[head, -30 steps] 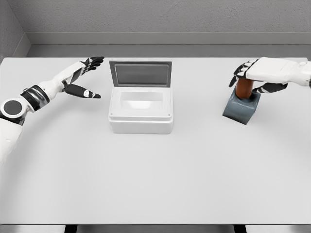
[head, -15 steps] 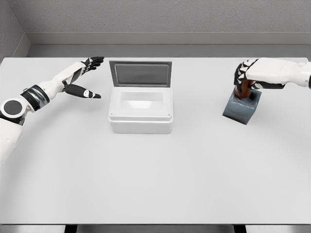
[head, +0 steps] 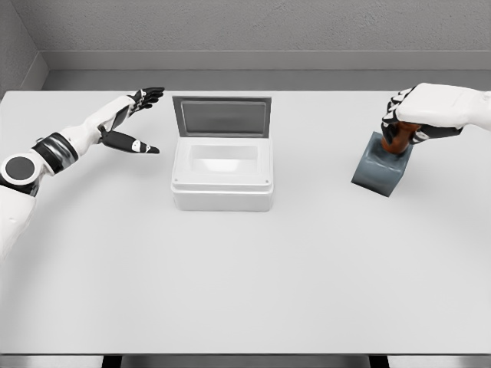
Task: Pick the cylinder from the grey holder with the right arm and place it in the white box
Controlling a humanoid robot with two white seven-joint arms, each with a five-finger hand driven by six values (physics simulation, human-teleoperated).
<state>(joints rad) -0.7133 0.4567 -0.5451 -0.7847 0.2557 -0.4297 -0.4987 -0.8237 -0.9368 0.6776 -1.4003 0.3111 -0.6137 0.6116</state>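
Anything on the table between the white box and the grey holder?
No. In the head view, only bare table lies between the white box and the grey holder.

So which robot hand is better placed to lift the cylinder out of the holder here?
Right. The right robot hand is already closed around the cylinder in the grey holder; the left robot hand is spread open to the left of the white box.
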